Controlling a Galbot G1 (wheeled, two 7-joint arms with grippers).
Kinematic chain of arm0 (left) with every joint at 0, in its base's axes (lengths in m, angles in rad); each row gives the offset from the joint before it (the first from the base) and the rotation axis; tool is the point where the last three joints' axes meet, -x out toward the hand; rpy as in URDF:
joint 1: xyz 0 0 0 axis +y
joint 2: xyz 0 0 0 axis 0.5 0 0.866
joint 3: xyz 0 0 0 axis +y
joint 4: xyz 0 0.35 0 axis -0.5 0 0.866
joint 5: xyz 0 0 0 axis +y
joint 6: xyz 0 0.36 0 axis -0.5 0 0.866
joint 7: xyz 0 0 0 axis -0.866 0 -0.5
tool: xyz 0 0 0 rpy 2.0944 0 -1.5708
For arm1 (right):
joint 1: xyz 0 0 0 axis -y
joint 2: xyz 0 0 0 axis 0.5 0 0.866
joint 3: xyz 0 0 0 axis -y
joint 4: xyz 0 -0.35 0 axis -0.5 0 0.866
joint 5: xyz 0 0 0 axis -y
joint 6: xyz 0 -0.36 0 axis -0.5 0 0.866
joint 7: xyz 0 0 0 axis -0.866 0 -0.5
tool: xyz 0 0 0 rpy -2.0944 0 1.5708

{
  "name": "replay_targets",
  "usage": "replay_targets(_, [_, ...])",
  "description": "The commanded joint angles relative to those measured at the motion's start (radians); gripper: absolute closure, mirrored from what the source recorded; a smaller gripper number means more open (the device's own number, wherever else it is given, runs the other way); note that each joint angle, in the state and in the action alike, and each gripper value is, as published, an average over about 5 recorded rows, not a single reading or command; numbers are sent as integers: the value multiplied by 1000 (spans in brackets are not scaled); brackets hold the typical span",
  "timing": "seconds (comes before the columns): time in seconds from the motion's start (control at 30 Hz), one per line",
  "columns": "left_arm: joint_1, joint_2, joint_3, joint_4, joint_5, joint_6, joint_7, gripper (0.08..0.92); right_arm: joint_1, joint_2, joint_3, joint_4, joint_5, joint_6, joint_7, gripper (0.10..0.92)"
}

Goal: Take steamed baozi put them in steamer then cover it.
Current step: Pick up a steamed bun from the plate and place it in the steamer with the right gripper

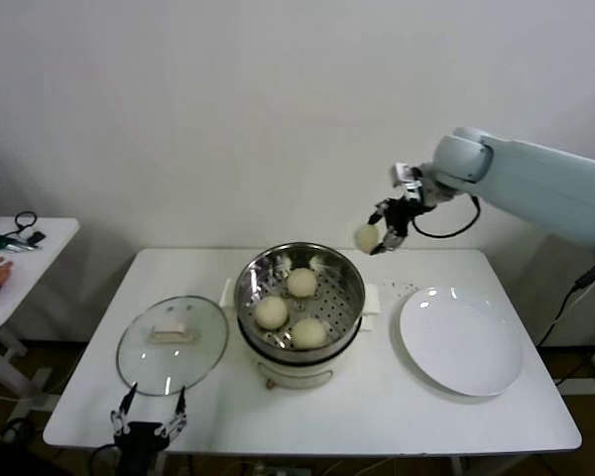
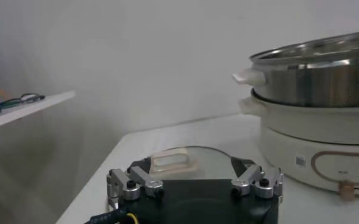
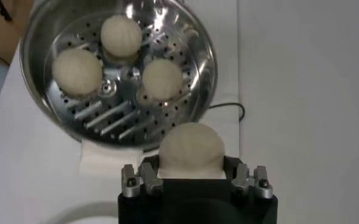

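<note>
The right gripper [image 1: 378, 235] hangs in the air above the back edge of the white table [image 1: 307, 416], just behind and to the right of the steamer [image 1: 349, 297], its fingers closed on a fourth steamed baozi [image 1: 366, 237]. In the right wrist view that bun [image 3: 191, 149] sits between the fingers, with the open pot below it. Three steamed baozi [image 1: 300, 283] lie on the perforated floor of the steamer, which stands at the middle of the table on its white base [image 2: 325, 137]. The cover [image 1: 172, 344], a glass lid with a cream bar handle [image 2: 174, 160], lies flat on the table near the front-left corner, just beside the steamer. The left gripper [image 1: 151, 409] waits at the table's front edge, close to the lid, its fingers [image 2: 129, 184] spread wide and holding nothing. A white plate [image 1: 461, 342] rests on the right side of the table
</note>
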Motion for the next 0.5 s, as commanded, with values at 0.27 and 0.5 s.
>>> replay_targets(0.27, [-12,35,6,3,-20,-1,13,177,25,230,-215,64,202,-95,131,342])
replay_targets(0.5, [-15,41,3,7,-30,-1,12,177,-13,244,-241,49,180,-99,126,338])
